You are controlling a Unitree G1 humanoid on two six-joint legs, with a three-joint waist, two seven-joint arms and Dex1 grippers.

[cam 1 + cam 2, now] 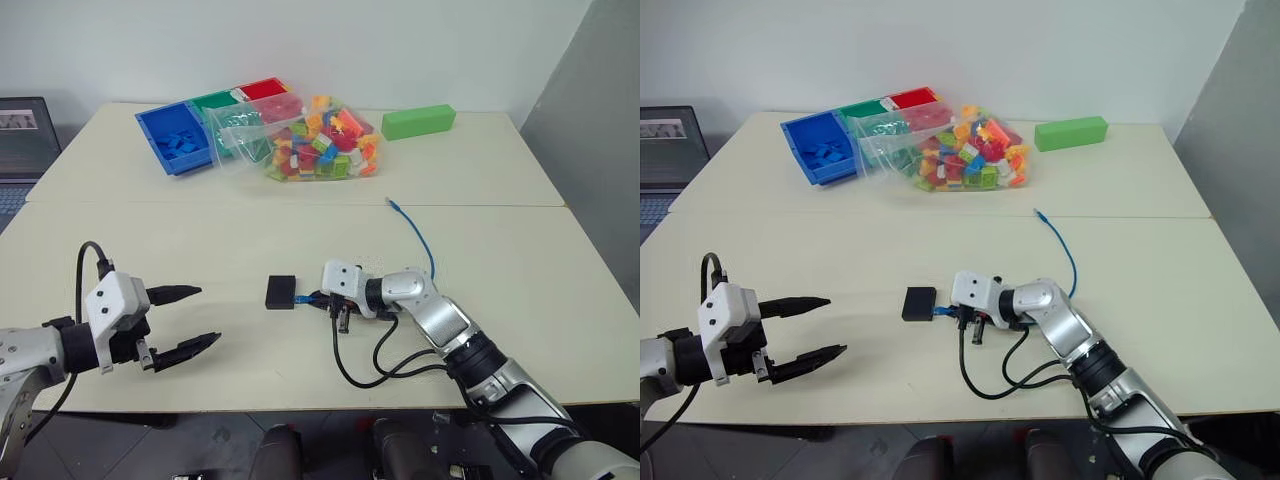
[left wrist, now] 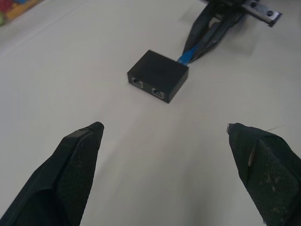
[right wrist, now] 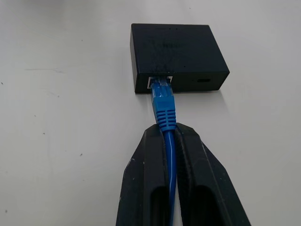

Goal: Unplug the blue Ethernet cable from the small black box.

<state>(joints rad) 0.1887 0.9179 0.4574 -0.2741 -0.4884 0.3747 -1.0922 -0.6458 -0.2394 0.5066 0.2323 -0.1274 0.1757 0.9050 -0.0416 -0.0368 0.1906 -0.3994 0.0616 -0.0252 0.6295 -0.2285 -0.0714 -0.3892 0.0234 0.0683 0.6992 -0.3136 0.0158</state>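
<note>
Taking the small black box (image 1: 281, 292) as the landmark, a laptop (image 1: 22, 140) sits far behind it to the left, off the edge of the cream table (image 1: 150, 240). Well behind the box, going left to right, stand a blue bin (image 1: 177, 139), a green bin (image 1: 222, 104) and a red bin (image 1: 266, 90), then a clear bag of coloured bricks (image 1: 315, 140) and, further right, a green block (image 1: 418, 122). All of these lie well apart from the box, and bare table surrounds it on every side.

To the left of the box and nearer the robot, the left gripper (image 1: 182, 322) hovers with its two black fingers spread wide, holding nothing and pointing toward the box across open table.

The box lies flat near the middle of the table. The blue Ethernet cable (image 3: 163, 106) is plugged into a port on the box's right-facing edge, its plug seated in the socket. Just to the right of the box, the right gripper (image 3: 170, 134) is clamped on the cable right behind the plug's ribbed boot, its fingertips close to the box but not touching it.

From the plug the cable's long axis runs straight away from the box to the right through the fingers. Beyond the right wrist it curves back away from the robot, and its free plug (image 1: 391, 202) rests on the table well behind and to the right of the box.
</note>
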